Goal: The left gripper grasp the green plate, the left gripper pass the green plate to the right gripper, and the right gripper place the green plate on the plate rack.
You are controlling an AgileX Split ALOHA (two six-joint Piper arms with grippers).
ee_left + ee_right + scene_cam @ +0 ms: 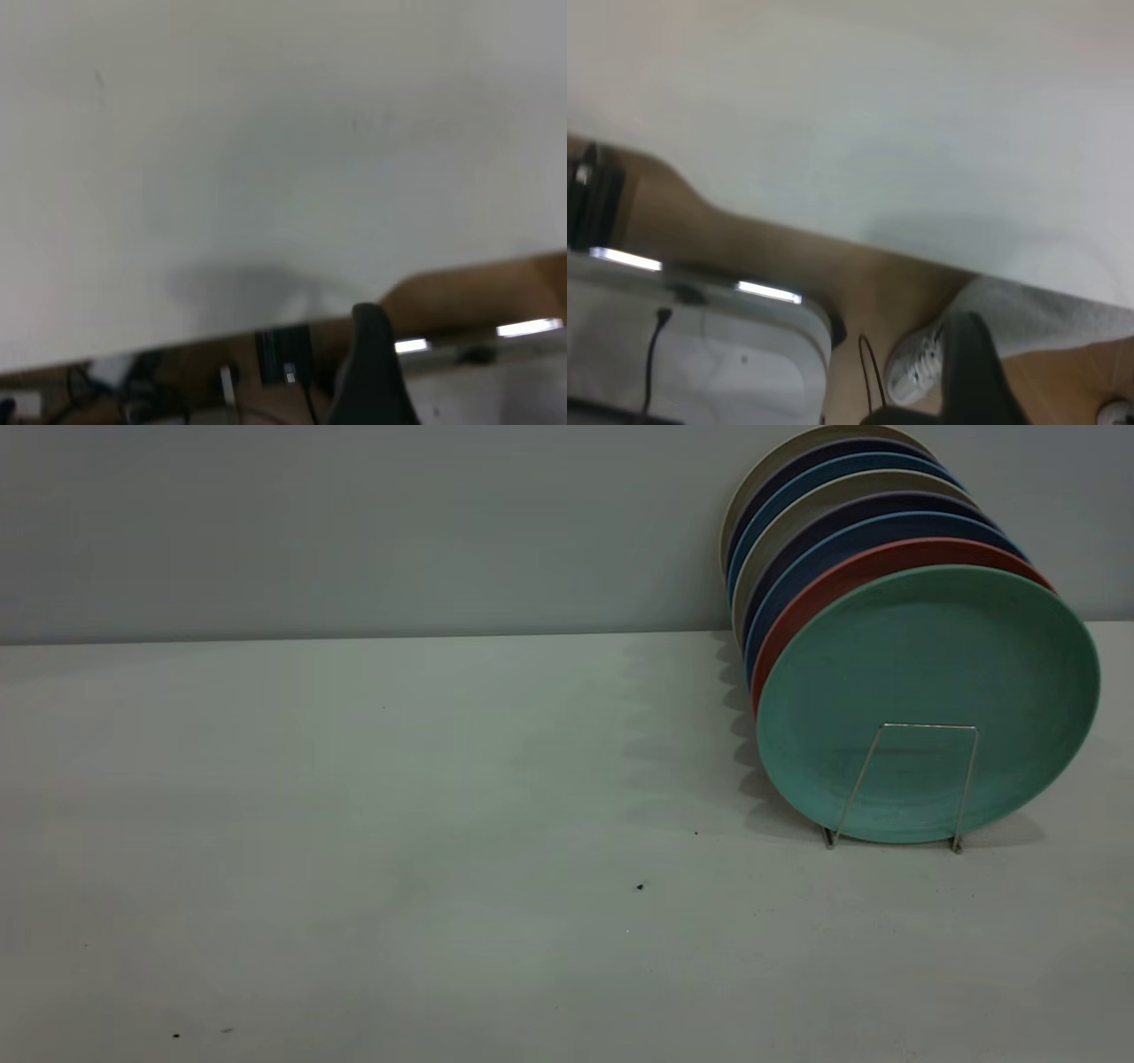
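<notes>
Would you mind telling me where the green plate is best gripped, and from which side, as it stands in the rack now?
Grip the green plate by its upper rim, coming down from above. It stands on edge at the front of the row, leaning back on the red plate, with the plate rack loop crossing its lower face, so the top edge looks like the freest part for jaws to straddle.

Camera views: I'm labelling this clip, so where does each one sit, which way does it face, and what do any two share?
Exterior view: high in front of the table, facing the wall; the green plate stands foremost in the plate rack; no arm shows.
Left wrist view: above the table's edge, looking down; one dark finger of the left gripper shows.
Right wrist view: likewise over the edge; one finger of the right gripper, floor and a shoe below.
Shared: all three show the pale tabletop.
</notes>
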